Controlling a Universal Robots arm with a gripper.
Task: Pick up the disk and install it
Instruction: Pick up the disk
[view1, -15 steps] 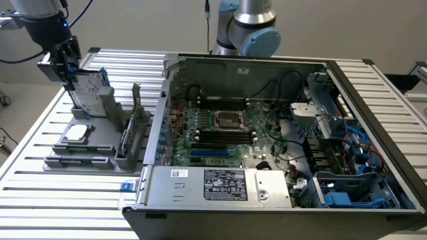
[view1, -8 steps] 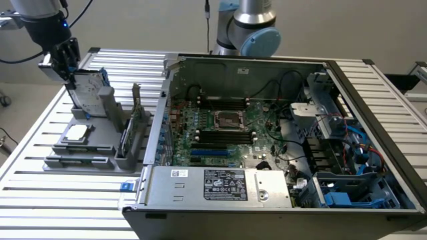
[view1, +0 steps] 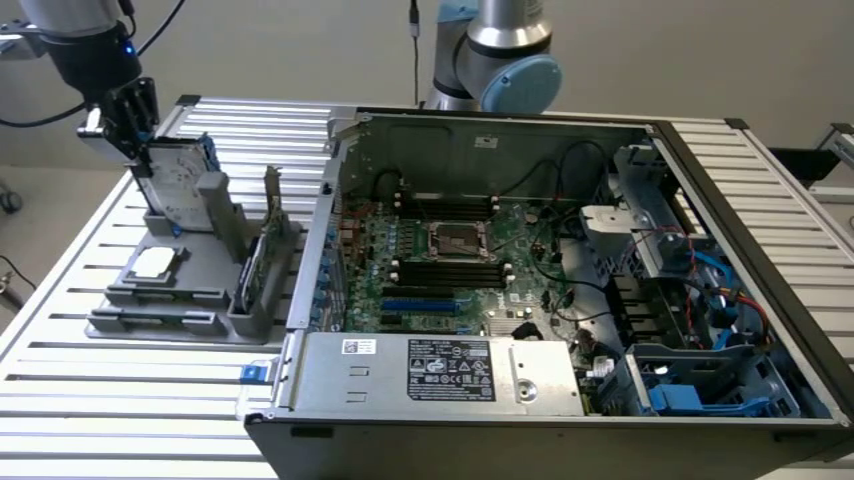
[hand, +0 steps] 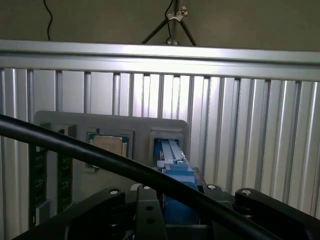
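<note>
Blue-framed flat rectangular disk (view1: 175, 172), upright

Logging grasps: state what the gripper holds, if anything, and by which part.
It cannot be told. The gripper sits at the top edge of the disk, which stands on edge in the grey rack.

plain beige wall (view1: 267, 50) behind, slatted silver table (view1: 120, 400), grey floor (view1: 34, 230) past its edge on the exterior view's left, tripod (hand: 177, 14) against the wall, thin black cable (hand: 48, 20) hanging, soft even light
</note>
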